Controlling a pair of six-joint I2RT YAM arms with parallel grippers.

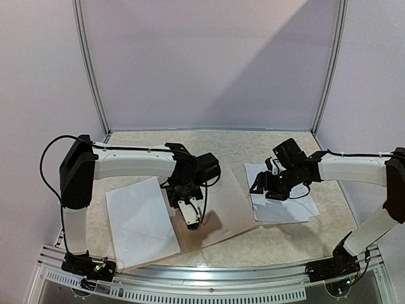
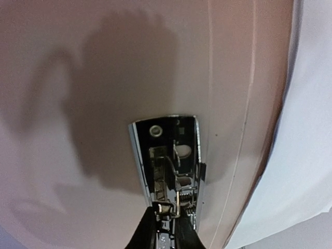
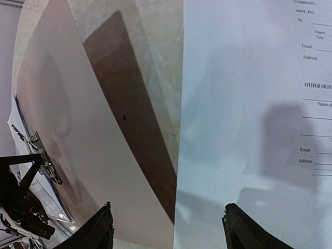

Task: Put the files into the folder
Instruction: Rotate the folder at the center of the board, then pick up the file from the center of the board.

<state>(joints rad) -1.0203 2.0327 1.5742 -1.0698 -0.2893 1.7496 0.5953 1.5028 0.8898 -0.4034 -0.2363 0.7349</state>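
Two-arm scene, left gripper point(image 2: 166, 217) pinched onto metal clip point(image 2: 168, 155) of folder point(image 1: 231, 193), right gripper point(image 3: 168, 220) wide open above files point(image 3: 249, 104).

The folder point(image 1: 231, 197) is matt tan card, its clip point(image 2: 171, 171) shiny metal, the files point(image 1: 291, 209) smooth white paper.

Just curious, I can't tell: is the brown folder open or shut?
Open: the folder lies spread flat, with its metal clip exposed inside.

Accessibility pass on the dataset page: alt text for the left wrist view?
Close up, the left gripper pinches the lever end of the metal clip, which is mounted inside the open tan folder. A white sheet fills the picture's right side.
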